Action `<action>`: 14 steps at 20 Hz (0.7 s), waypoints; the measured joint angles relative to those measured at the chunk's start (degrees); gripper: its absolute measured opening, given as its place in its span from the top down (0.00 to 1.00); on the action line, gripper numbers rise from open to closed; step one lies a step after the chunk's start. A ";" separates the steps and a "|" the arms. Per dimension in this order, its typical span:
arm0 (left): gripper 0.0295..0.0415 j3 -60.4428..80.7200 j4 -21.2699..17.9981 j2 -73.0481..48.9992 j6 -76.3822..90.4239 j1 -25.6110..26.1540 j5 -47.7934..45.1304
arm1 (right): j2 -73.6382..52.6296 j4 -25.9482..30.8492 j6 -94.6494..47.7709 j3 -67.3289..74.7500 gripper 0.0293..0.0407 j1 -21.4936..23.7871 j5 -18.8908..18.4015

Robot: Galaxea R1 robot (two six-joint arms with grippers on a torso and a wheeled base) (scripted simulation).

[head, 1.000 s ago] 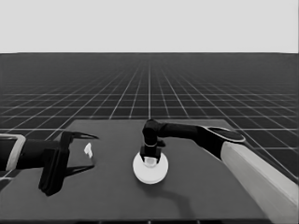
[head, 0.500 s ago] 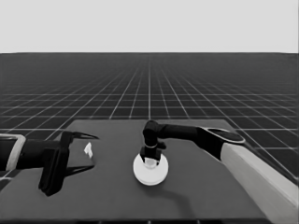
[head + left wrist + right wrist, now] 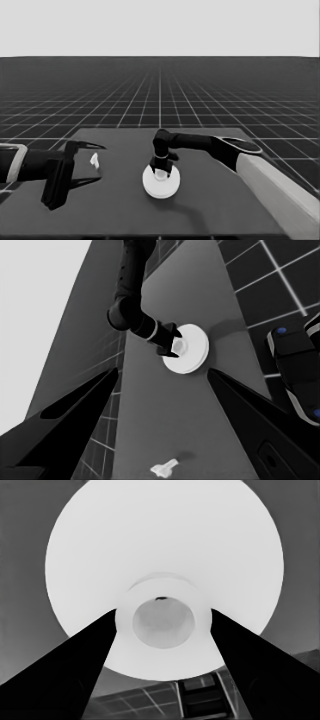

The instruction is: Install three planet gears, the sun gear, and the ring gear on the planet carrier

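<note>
In the head view nothing is shifting from a second ago: the right gripper [image 3: 160,172] is still gripping the hub of the larger round part [image 3: 161,183] mid-tabletop [image 3: 220,205], so seating looks nearly finished. In the left wrist view, the left gripper [image 3: 162,385] is waiting open over the thin white piece [image 3: 164,468]. In the right wrist view, the fingers [image 3: 90,650] are flanking the hub.

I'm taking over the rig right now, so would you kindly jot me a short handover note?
Right gripper: shut on the raised hub of the larger round part, mid-table.
Left gripper: open, parked over the table's left end, with the thin white piece lying between its fingers, not held.
Done: the larger part sits flat; no gears or smaller part show, seemingly covered.
Left: release and withdraw the right arm.
</note>
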 joint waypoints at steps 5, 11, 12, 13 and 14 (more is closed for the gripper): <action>0.25 0.00 0.00 0.00 0.00 0.00 0.00 | 0.00 0.00 2.50 0.00 0.51 0.00 0.00; 0.25 0.00 0.00 0.00 0.00 0.00 0.00 | 0.00 0.00 5.50 0.00 0.51 0.00 0.00; 0.25 0.00 0.00 0.00 0.00 0.00 0.00 | 0.00 0.00 6.00 0.00 0.51 0.00 0.00; 0.25 0.00 0.00 0.00 0.00 0.00 0.00 | 0.00 0.00 6.50 0.00 0.51 0.00 0.00; 0.25 0.00 0.00 0.00 0.00 0.00 0.00 | 0.00 0.00 7.00 0.00 0.51 0.00 0.00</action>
